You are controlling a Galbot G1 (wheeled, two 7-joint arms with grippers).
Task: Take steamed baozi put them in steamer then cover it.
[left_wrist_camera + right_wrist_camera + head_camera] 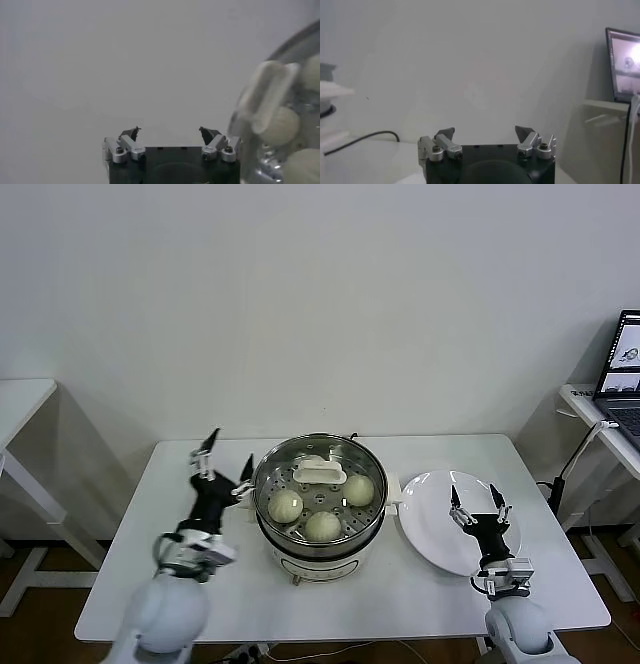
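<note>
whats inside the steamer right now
Under the glass lid sitting on the steamer, three baozi show on the perforated tray. The lid's white handle hides the tray's back, so a fourth cannot be confirmed.

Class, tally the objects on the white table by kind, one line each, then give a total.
Baozi: 3 visible
Steamer: 1
Glass lid: 1
White plate: 1
Total: 6

White counter (120, 584) carries the steamer (320, 529) at its centre, glass-lidded with three steamed baozi (323, 526) inside, and a bare white plate (430, 514) just beside it on the right.
</note>
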